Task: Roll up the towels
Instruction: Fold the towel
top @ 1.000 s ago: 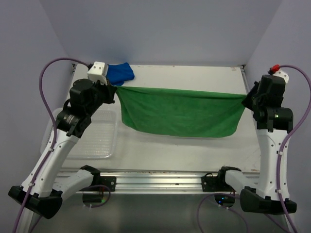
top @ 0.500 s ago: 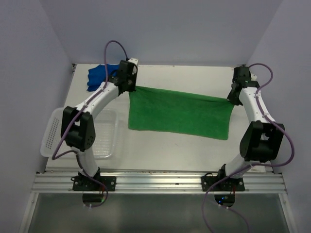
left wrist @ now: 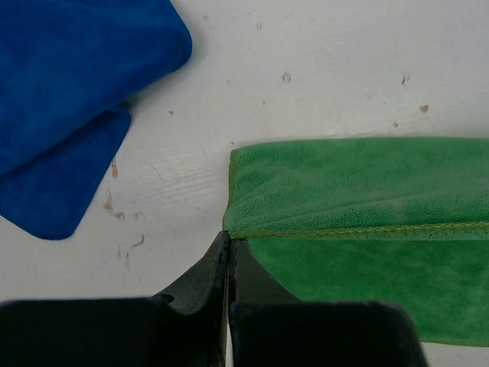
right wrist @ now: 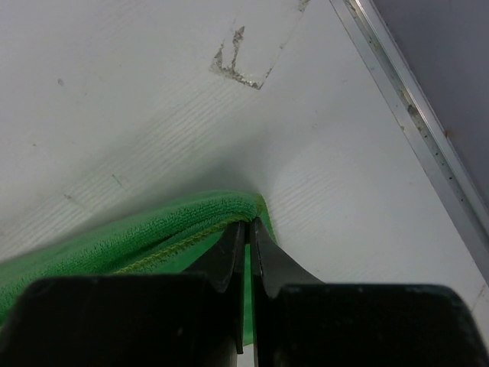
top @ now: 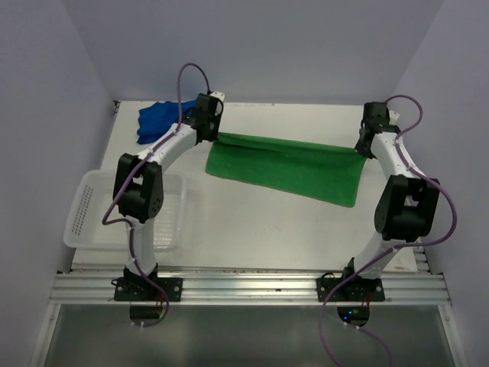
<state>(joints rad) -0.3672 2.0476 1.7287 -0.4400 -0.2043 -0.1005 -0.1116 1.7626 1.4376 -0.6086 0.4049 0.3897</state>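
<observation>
Both arms have reached out beyond the basket (top: 88, 206) and are laying down the green towel (top: 286, 164), which hung stretched between them a second ago. Its near part now lies flat to the right of the basket, its far edge still held up, doubled over. Left gripper (left wrist: 229, 245) and right gripper (right wrist: 246, 225) each pinch a far corner tight. The blue towel (top: 157, 121) lies beyond the basket, unrolled. Neither towel is rolled yet, so nearly everything is left to do.

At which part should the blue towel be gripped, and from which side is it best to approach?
Probably the corner nearest the green towel, pinched from above. The blue towel lies flat in overlapping layers, and there its edge sits free on bare table, close beside the left gripper.
</observation>
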